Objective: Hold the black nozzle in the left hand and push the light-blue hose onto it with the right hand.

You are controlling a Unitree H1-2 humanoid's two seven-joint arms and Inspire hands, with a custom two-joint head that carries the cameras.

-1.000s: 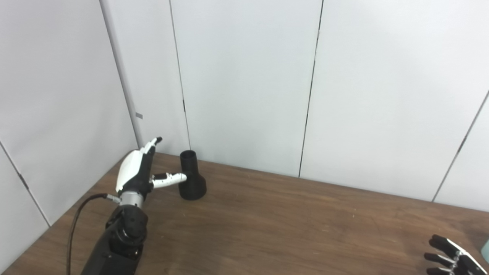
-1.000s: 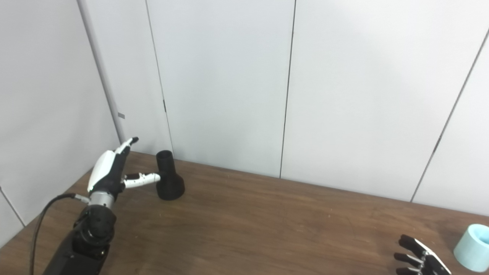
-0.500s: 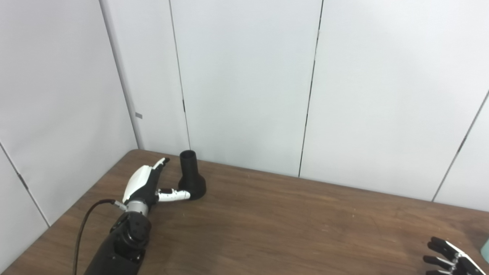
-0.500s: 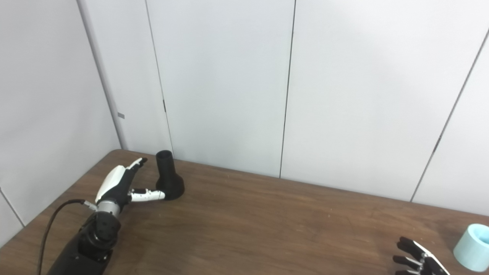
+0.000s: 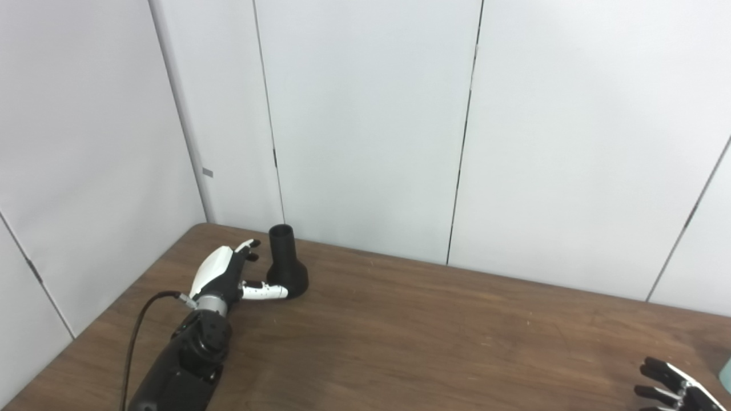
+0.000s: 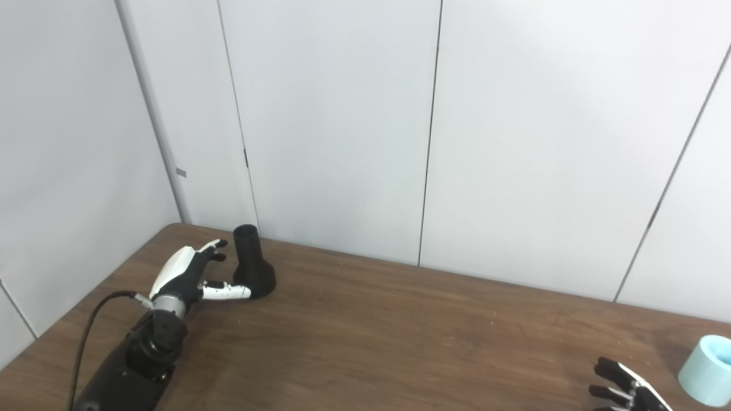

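**Left hand spread beside the upright nozzle; hose at the far right of the table**

The left hand (image 5: 225, 273) is seen low over the brown table (image 6: 400, 331), near its far left corner, with the fingers (image 5: 249, 246) spread apart and nothing held. The thumb is stretched out towards the flared base of the black nozzle (image 5: 285, 264), and its tip lies at that base; whether it actually touches cannot be told. The other fingers are pointed towards the narrow neck of the nozzle, with a small gap visible between them and it.

The black nozzle is stood upright on its wide base, close to the far edge of the table, with its narrow open end turned upward. It is placed just to the right of the left hand, between the hand and the white wall panels (image 5: 365, 125) behind the table.

The right hand (image 6: 625, 389) is shown only in part at the near right corner of the table, cut off by the bottom edge of the picture. Its dark fingers are spread and nothing is held in them.

The light-blue hose (image 6: 707, 370) is seen as a short piece at the right edge of the table, just beside the right hand but apart from it, and well apart from the nozzle.

A black cable (image 5: 137, 319) is run along the left forearm.
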